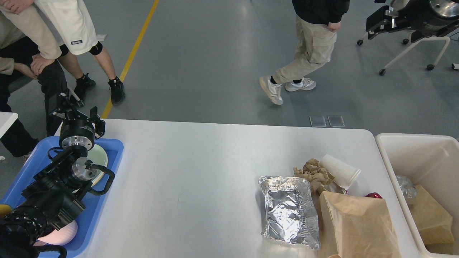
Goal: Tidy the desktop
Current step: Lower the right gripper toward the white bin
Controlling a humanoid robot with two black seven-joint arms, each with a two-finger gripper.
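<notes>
The white desktop [200, 172] carries a heap of litter at its right end: a crumpled foil container [288, 211], a brown paper bag [355, 225], a wad of crumpled brown paper [313, 173], a white paper cup [339, 170] lying on its side and a small red object [373, 195]. My left gripper [75, 107] stands over the far end of the blue tray [115, 150], its fingers apart and nothing between them. My right gripper [380, 19] is raised at the top right, far above the table; it is dark and its fingers cannot be told apart.
The blue tray holds a pale green plate [101, 157] and a pink bowl [61, 233], partly hidden by my left arm. A cream bin [412, 154] at the right holds a brown bag [428, 215] and foil [405, 186]. People stand beyond the table's far edge.
</notes>
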